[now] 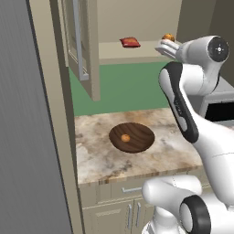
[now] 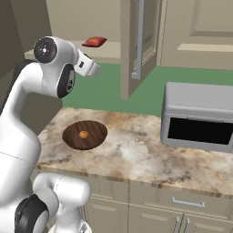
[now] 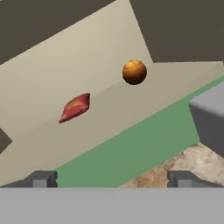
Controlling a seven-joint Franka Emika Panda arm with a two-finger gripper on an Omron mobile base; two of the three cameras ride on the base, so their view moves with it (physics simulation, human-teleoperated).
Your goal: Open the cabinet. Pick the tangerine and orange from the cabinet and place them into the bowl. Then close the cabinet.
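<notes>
dark brown bowl (image 1: 132,137), beige cabinet (image 1: 87,41)

Cabinet (image 1: 87,50) door open, orange (image 3: 134,71) on its shelf; tangerine (image 1: 125,137) inside wooden bowl (image 1: 141,141).

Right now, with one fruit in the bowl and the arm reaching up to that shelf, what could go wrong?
The orange is round and sits free on the cabinet shelf; a nudge from the open gripper might roll it away. The red packet lies beside it, so a poor aim could catch that instead. The open door hangs near the arm's path down to the bowl and might get bumped.
</notes>
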